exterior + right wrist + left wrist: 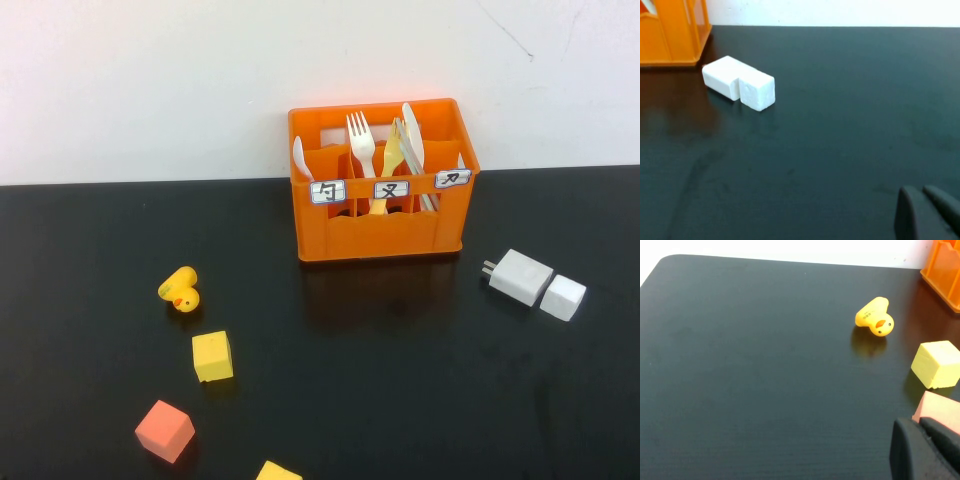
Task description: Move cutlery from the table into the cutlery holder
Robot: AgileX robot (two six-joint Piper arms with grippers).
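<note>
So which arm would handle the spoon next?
Left, barely: the spoon already stands at the left end of the crate. Left gripper hovers by the pink block, right gripper well to the right of the white blocks.

High view looks down from the robot's side over part of the worktop (420, 400), crate (380, 215) at 12 o'clock. Left wrist view sits low, shares the duck (875, 317). Right wrist view sits low, shares the white charger (725, 75). Both wrist views catch the crate's edge.
</note>
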